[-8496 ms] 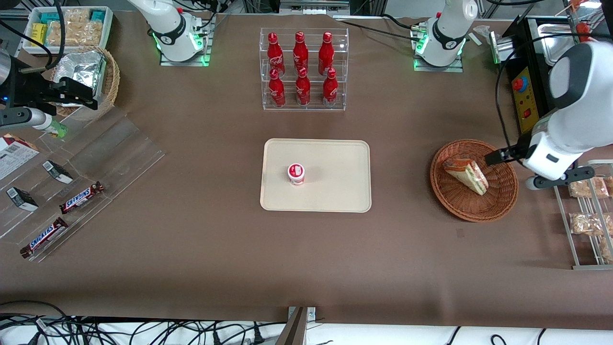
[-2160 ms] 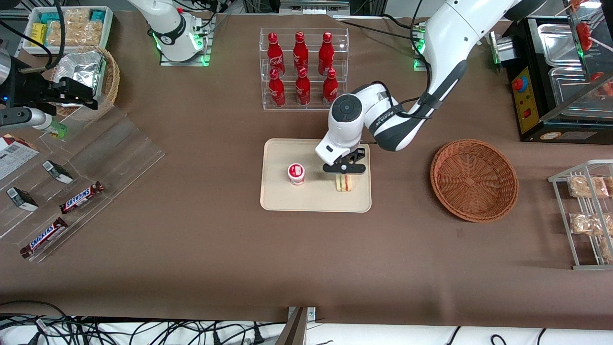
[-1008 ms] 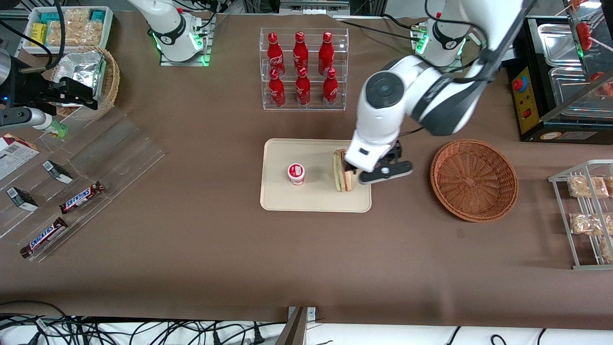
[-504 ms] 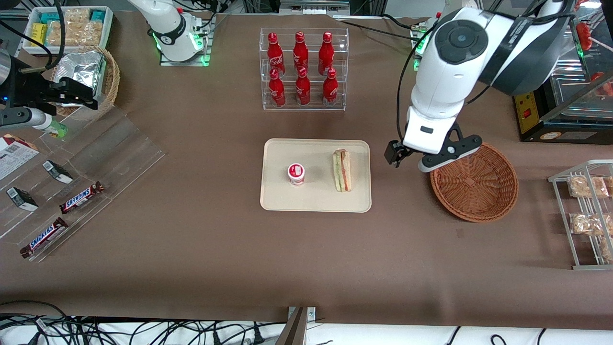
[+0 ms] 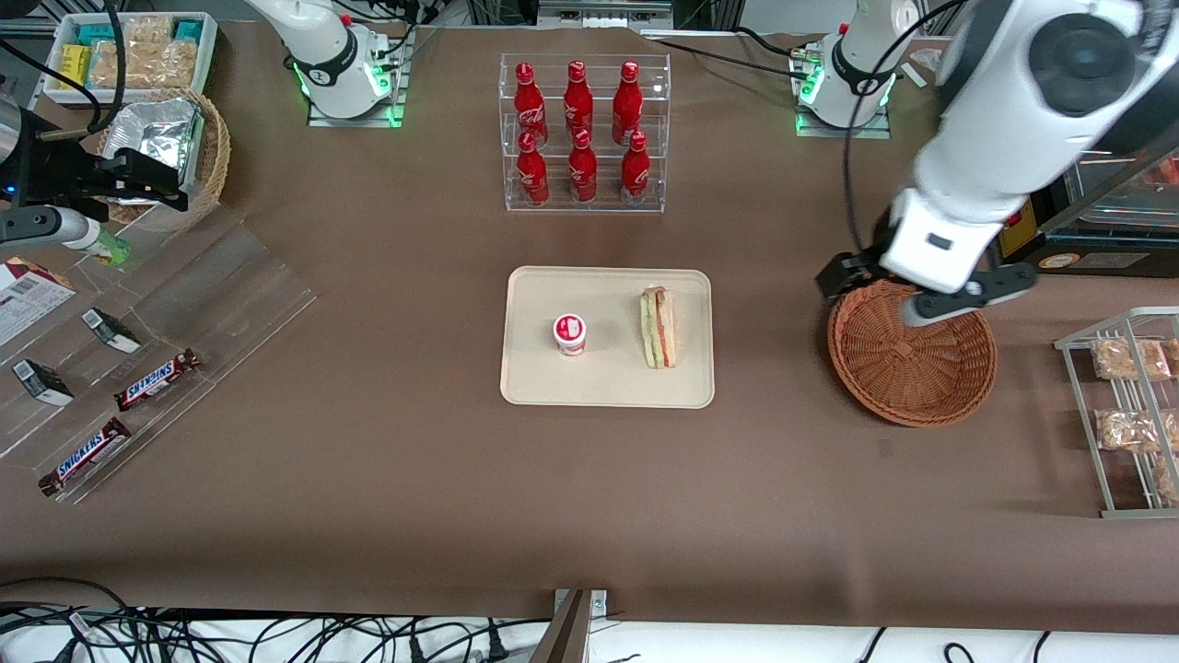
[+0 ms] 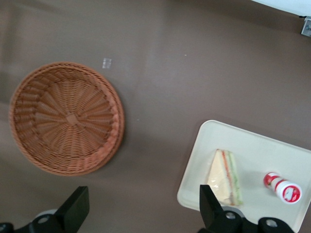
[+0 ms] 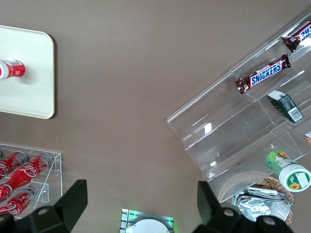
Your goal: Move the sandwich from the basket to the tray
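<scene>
Sandwich [image 5: 658, 327]: stands on its edge on the tray [image 5: 543, 382], beside a small red-and-white cup [image 5: 569, 333]; nothing grips it
Basket [image 5: 912, 368]: bare inside; well apart from the tray, toward my end of the table [image 5: 368, 479]
Pincer [image 5: 907, 295]: mine; fingers spread apart, clamped on nothing; hangs above the basket's rim
Progress: I judge the placing done; only parking my arm is left

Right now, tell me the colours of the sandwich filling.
Green and red layers in pale bread on the sandwich, clearest in the left wrist view; the open pincer hangs over the basket.
</scene>
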Motion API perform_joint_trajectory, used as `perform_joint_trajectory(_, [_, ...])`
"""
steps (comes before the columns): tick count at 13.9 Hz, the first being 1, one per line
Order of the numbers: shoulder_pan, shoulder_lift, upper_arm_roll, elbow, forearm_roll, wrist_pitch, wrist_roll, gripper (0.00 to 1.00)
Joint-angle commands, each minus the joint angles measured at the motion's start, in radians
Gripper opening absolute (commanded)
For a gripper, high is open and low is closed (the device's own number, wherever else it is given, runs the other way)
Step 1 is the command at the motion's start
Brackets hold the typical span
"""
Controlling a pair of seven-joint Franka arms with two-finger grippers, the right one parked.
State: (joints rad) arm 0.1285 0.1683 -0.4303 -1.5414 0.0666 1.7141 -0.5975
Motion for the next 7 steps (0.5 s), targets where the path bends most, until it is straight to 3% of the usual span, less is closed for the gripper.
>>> perform_joint_trajectory(1, [-0.035, -0.099, 0.164, -0.04, -0.092, -0.068, 0.23, 1.0])
perform_joint_trajectory(3, [-0.056, -0.121, 0.244, -0.037, -0.105, -0.112, 0.353, 1.0])
perform_joint_trajectory(7, [-0.056, -0.145, 0.312, -0.037, -0.1, -0.171, 0.608, 1.0])
